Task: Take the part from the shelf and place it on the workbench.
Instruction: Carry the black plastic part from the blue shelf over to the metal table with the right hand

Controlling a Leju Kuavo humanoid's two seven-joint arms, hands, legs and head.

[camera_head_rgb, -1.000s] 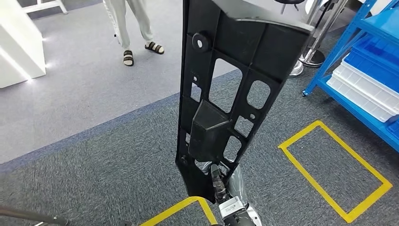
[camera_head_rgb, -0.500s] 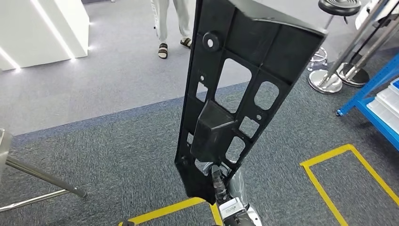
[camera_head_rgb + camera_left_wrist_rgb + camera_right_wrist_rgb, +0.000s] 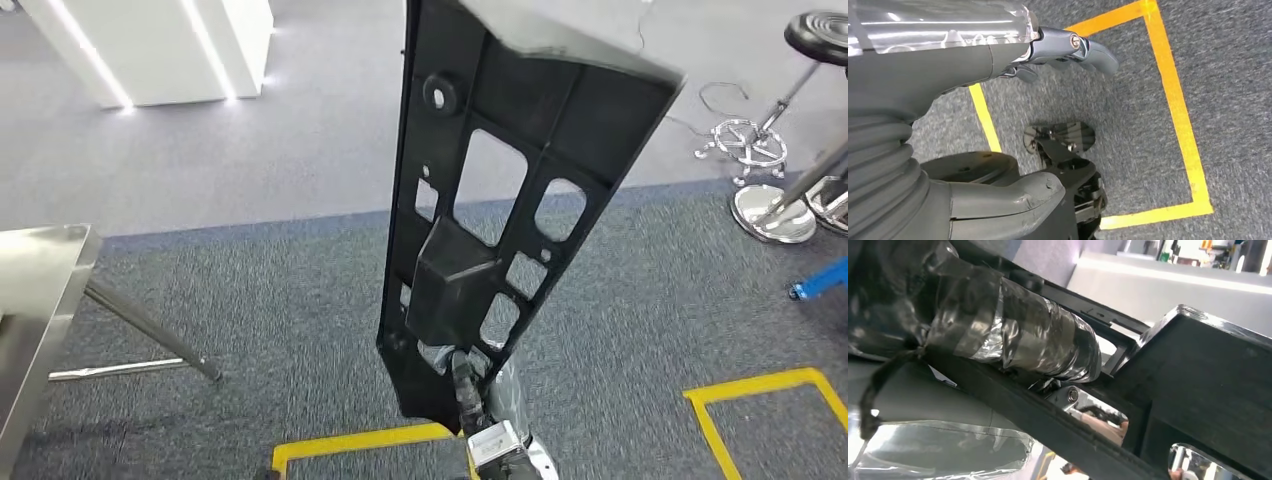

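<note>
Clamped at its low end by the right hand (image 3: 478, 400), the tall black part (image 3: 490, 200) stands mid-frame and could swing into the steel counter (image 3: 35, 300) at left; the left hand (image 3: 1063, 47) hangs empty, fingers apart.

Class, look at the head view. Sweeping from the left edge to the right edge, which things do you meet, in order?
Steel workbench → white counter → black part held upright by the right hand → chrome stool bases → blue shelf foot.
</note>
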